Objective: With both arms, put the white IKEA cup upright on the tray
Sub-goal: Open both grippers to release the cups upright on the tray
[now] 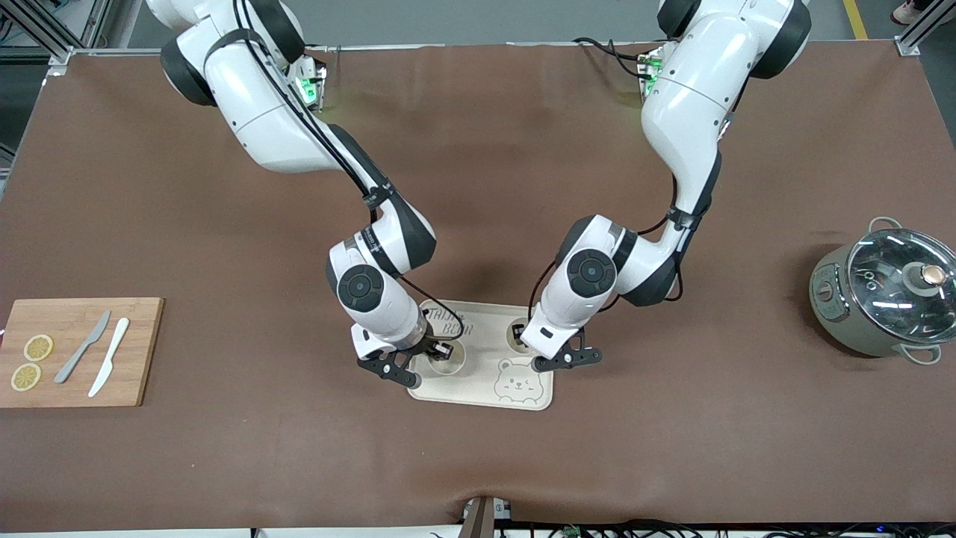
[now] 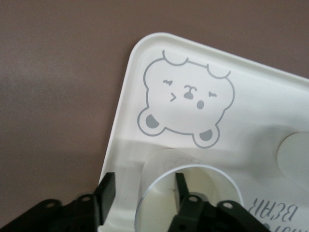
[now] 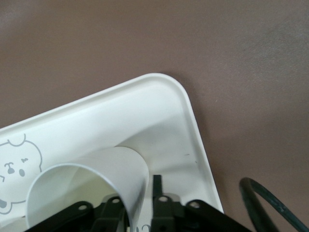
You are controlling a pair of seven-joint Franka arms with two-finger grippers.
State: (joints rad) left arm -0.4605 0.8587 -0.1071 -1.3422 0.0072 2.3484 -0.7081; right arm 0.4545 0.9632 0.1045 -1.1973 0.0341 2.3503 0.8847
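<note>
The cream tray (image 1: pixel 485 340) with its bear drawing lies in the middle of the table, and two white cups stand upright on it. One cup (image 1: pixel 448 360) is toward the right arm's end, the other cup (image 1: pixel 514 330) toward the left arm's end. My left gripper (image 2: pixel 145 191) is open astride its cup's rim (image 2: pixel 207 193), one finger (image 2: pixel 181 186) inside and one outside, clear of the wall. My right gripper (image 3: pixel 137 198) straddles its cup's wall (image 3: pixel 96 174), slightly open. Its outer finger (image 3: pixel 157 186) stands just off the wall. In the front view the left gripper (image 1: pixel 526 342) and right gripper (image 1: pixel 437 350) are low over the tray.
A bamboo cutting board (image 1: pixel 75 351) with lemon slices and two knives lies toward the right arm's end. A grey pot with a glass lid (image 1: pixel 881 295) stands toward the left arm's end. A dark cable (image 3: pixel 270 203) loops beside the tray (image 3: pixel 145 106).
</note>
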